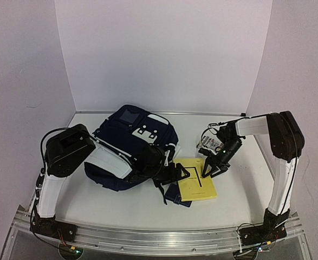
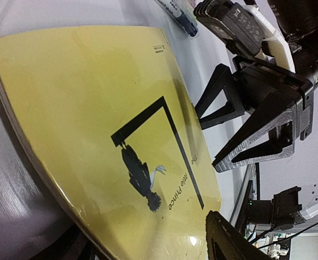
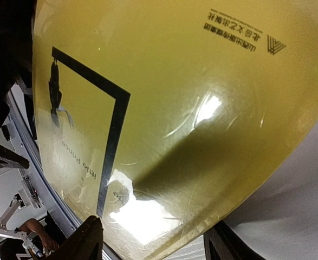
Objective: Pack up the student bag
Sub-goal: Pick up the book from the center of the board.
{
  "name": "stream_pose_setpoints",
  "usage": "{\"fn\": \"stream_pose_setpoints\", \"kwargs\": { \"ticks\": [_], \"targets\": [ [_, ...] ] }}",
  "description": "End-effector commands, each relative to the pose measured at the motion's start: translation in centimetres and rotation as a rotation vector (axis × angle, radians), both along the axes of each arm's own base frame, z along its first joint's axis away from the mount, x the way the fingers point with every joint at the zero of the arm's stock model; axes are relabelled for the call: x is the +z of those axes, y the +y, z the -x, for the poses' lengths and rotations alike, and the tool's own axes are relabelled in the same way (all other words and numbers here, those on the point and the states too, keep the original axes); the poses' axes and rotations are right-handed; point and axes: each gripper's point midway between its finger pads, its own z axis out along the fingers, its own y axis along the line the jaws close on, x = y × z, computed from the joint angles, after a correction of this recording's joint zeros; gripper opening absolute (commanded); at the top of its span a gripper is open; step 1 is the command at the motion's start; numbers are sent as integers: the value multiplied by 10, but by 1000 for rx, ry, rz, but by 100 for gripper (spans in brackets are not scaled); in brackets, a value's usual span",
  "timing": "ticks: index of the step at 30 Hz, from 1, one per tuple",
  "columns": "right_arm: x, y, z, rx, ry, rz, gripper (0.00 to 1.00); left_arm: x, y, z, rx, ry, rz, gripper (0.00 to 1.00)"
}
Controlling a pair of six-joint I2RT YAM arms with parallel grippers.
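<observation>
The student bag [image 1: 132, 142], navy with a white front patch, lies at the middle left of the table in the top view. A yellow book [image 1: 198, 186] lies to its right; in the left wrist view the book [image 2: 93, 108] fills most of the picture. My left gripper [image 1: 172, 173] is at the book's left edge. Its jaws are open, with one finger [image 2: 229, 241] over the cover's far corner. My right gripper [image 1: 210, 169] stands open at the book's right edge, tips down. In the right wrist view the book [image 3: 175, 97] spans its two fingers [image 3: 88, 238].
A small navy wallet [image 1: 174, 196] lies partly under the book's near-left corner. A clear packet of pens [image 1: 208, 143] lies behind the right gripper, and a marker [image 2: 177, 13] shows beyond the book. The bag's dark straps [image 1: 161, 189] trail toward the wallet.
</observation>
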Motion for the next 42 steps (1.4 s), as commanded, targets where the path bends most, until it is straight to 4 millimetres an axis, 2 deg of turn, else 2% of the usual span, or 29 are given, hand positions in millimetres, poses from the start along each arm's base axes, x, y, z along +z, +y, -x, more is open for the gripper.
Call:
{"fn": "stream_pose_setpoints", "kwargs": {
  "ticks": [1, 4, 7, 13, 17, 20, 24, 26, 29, 34, 38, 40, 42],
  "targets": [
    [-1, 17, 15, 18, 56, -79, 63, 30, -16, 0, -49, -40, 143, 65],
    [4, 21, 16, 23, 46, -98, 63, 44, -18, -2, -51, -71, 173, 56],
    [18, 25, 14, 31, 10, -133, 63, 59, -18, -3, -57, -104, 187, 43],
    [62, 25, 9, 60, -131, -177, 65, 88, -12, 0, -69, -162, 195, 13],
    [100, 17, 8, 100, -271, -161, 74, 114, -3, 8, -105, -221, 182, 1],
    [136, 10, 13, 146, -376, -155, 83, 137, 4, 24, -197, -291, 147, 0],
    [175, 4, 25, 210, -455, -169, 96, 144, 18, 48, -354, -336, 37, 0],
    [188, 2, 31, 221, -488, -174, 98, 153, 27, 69, -451, -350, 59, 0],
    [192, 7, 48, 303, -473, -197, 98, 161, 38, 90, -546, -348, 86, 0],
    [188, 30, 87, 462, -358, -254, 98, 182, 47, 112, -642, -361, 146, 1],
    [188, 44, 97, 519, -372, -259, 97, 198, 50, 123, -685, -386, 180, 3],
    [190, 49, 97, 520, -385, -272, 90, 203, 51, 128, -700, -395, 198, 4],
    [190, 54, 98, 524, -381, -287, 74, 211, 53, 132, -707, -414, 224, 4]
  ]
}}
